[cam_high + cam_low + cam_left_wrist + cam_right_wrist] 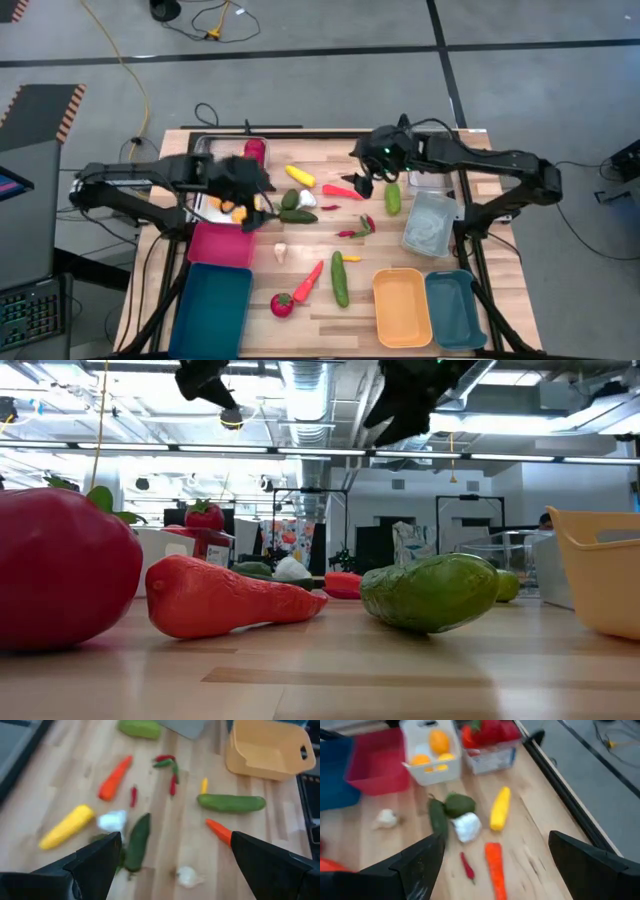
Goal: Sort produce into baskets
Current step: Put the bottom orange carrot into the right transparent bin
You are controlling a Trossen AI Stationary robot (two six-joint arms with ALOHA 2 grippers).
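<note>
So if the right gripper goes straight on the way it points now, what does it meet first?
Probably the orange carrot, which lies between the open fingers of the right gripper. Past it lie the white piece and the yellow squash. Depth is unclear, so this is a guess.

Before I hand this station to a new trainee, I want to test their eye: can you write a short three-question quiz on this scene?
1. True or false: the orange-yellow basket already holds produce.
2. What lies in the white basket? A) orange fruits B) chillies C) garlic
3. Fill in: both the left hand and the right hand are ____.

Key: 1 false, it is empty. 2 A. 3 open.
</note>
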